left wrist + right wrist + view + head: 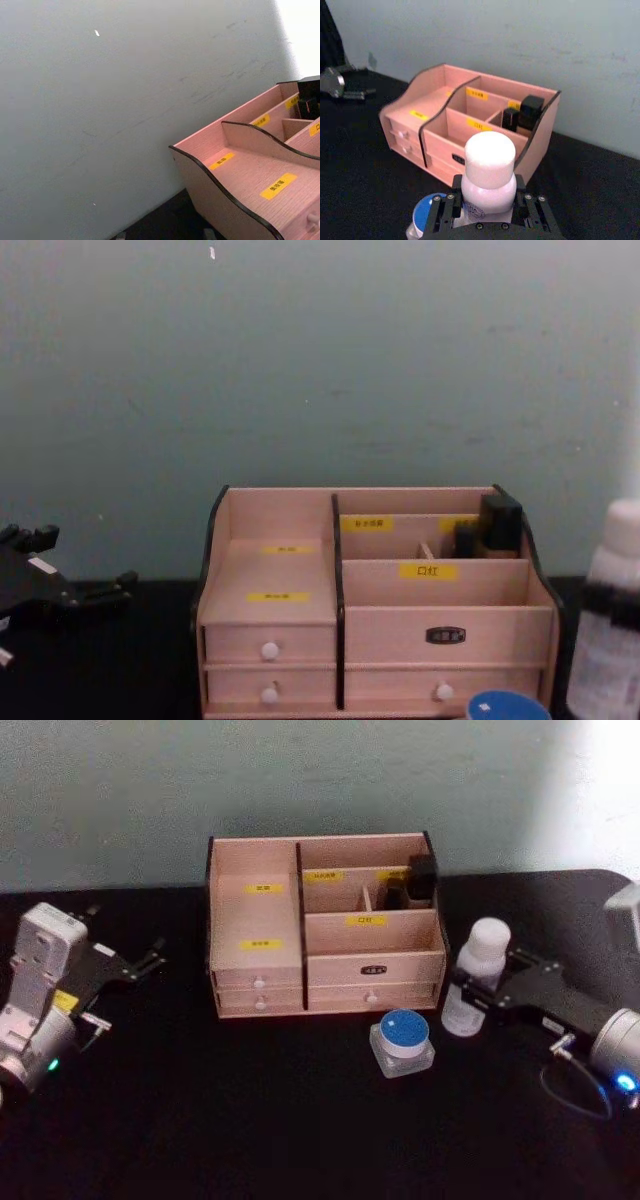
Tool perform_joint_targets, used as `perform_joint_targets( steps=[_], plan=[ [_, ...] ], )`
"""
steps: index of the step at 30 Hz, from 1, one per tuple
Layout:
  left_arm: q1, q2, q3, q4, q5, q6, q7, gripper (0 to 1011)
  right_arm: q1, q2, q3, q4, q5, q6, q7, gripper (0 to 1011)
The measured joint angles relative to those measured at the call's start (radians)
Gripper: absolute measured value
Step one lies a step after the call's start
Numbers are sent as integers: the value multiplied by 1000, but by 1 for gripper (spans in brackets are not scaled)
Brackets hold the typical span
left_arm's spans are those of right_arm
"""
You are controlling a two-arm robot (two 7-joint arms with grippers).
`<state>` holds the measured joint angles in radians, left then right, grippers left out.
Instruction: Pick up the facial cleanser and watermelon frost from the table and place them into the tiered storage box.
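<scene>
Left claw [128,968] is parked over the black worktop [250,1130] at 9 o'clock from the tiered storage box [400,965], well apart from it; its jaws are open. The box sits mid-worktop against the wall. Its left stepped tier and front-right bin are bare, and dark items [420,880] stand in the back-right bin. At 5 o'clock from the box, just beside its front drawers, is the blue-lidded jar [402,1042], upright and untouched. It looks like clear thick glass or hard plastic, so likely heavy for its size, rigid, slick and chip-prone. It is best taken across the side walls under the lid, not by the lid. At 4 o'clock from the box is the white bottle [483,955], probably the facial cleanser, upright and near the box's right wall. Right claw [478,995] is pinching it, fingers [445,210] pressed on either side of the body below the shoulder, cap free above. Cannot tell if its base is on the worktop. The bottle looks like smooth round plastic: light, fairly stiff, apt to slip or swing. A mid-body hold looks sound, and it needs to stay vertical going into the box.
</scene>
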<state>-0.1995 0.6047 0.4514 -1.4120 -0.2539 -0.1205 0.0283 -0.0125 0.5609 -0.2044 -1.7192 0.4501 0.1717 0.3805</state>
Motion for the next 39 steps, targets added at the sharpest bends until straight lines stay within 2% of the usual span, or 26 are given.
perform_joint_targets(
  steps=[5,8,14,21,29,39],
  plan=[
    [0,0,0,0,0,0,0,1001,4,19,27,-51,62,43,12,591],
    [0,0,0,0,0,0,0,1001,18,23,27,-58,75,53,13,591],
    [0,0,0,0,0,0,0,1001,84,21,-4,-49,84,73,7,591],
    [0,0,0,0,0,0,0,1001,189,-9,-69,10,65,90,-12,591],
    [0,0,0,0,0,0,0,1001,308,-68,-137,109,19,96,-29,591],
    [0,0,0,0,0,0,0,1001,424,-137,-184,200,-11,99,-23,591]
  ],
)
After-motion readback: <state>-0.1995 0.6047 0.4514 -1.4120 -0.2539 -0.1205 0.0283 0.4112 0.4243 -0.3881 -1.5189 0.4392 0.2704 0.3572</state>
